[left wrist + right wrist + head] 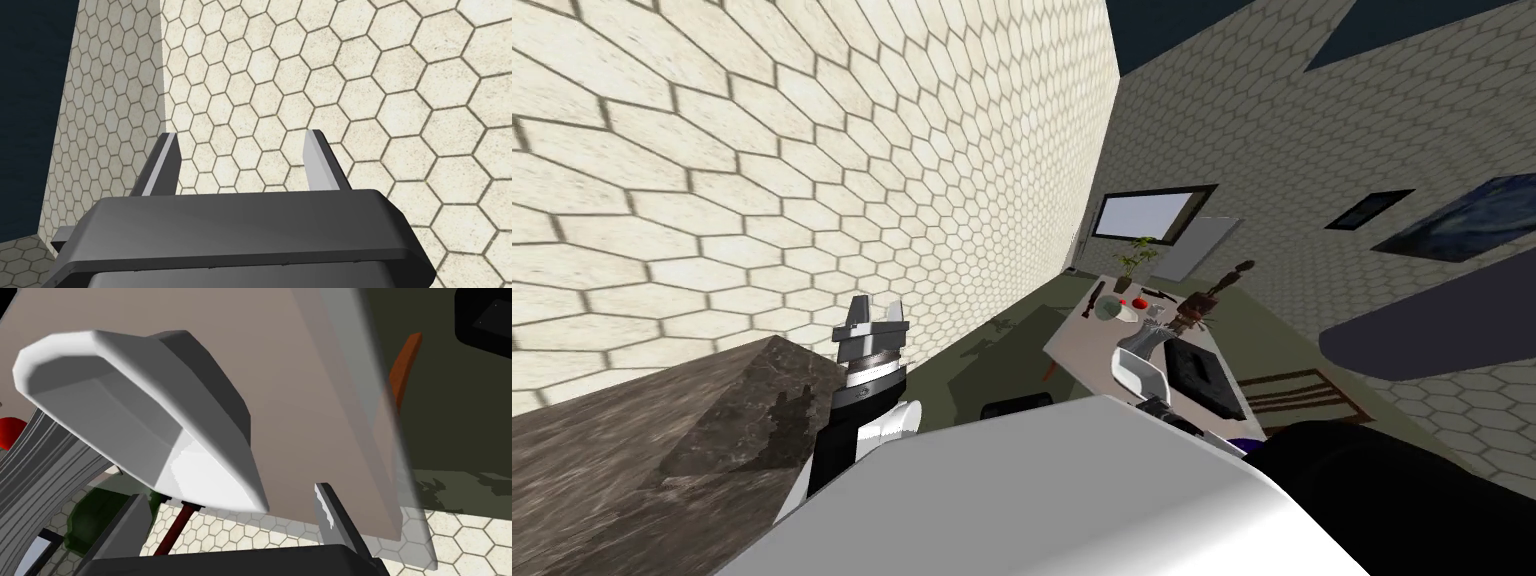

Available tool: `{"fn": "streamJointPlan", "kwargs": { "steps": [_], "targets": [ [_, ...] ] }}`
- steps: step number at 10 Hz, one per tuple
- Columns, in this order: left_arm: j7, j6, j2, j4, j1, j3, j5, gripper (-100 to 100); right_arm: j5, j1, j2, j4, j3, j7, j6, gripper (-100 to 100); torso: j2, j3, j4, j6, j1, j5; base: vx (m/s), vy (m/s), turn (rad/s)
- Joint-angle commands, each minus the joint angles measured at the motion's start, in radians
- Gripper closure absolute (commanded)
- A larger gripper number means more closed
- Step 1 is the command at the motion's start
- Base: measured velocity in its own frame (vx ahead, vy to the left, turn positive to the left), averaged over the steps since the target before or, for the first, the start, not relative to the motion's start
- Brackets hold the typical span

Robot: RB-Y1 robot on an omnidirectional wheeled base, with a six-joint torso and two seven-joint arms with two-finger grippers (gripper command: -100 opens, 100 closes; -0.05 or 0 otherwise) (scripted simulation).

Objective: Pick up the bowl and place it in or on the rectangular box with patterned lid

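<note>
The right gripper (230, 495) has its two fingers apart, and the white bowl (125, 403) lies tilted just ahead of them, with its open side turned towards the camera. The bowl's lower edge comes down into the gap between the fingers. It is close to one finger (127, 520) and clearly apart from the other. Whether it touches the nearer finger is hard to say, though that fingertip is in plain view.

In the head view the bowl is at the near end of a pale table (1084, 352), just beside a dark rectangular box (1204, 378) that stands on the same table. A grey ribbed vase (45, 458) is right behind the bowl. Further along the table there are a green dish (1110, 309), a small red thing (1139, 303), a potted plant (1134, 258) and a brown figure (1224, 280).

The left gripper (877, 315) is raised on the other side, above the corner of a brown marbled counter (652, 440). It faces a wall of hexagon tiles, with its fingers apart and nothing between them
</note>
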Motion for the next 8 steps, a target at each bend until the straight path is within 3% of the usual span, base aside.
{"fn": "streamJointPlan", "kwargs": {
  "steps": [1, 8],
  "targets": [
    [0.000, 0.000, 0.000, 0.000, 0.000, 0.000, 0.000, 0, 0.001, 0.004, -0.014, 0.027, 0.023, 0.050, 0.036, -100, 0.000, 0.000, 0.000, 0.000, 0.000, 0.000, -0.006, -0.045, 0.454],
    [0.000, 0.000, 0.000, 0.000, 0.000, 0.000, 0.000, 0, -0.010, 0.016, -0.039, 0.091, 0.123, 0.205, 0.136, -100, -0.001, 0.000, 0.000, 0.001, 0.001, 0.000, -0.005, -0.039, 0.282]
  ]
}}
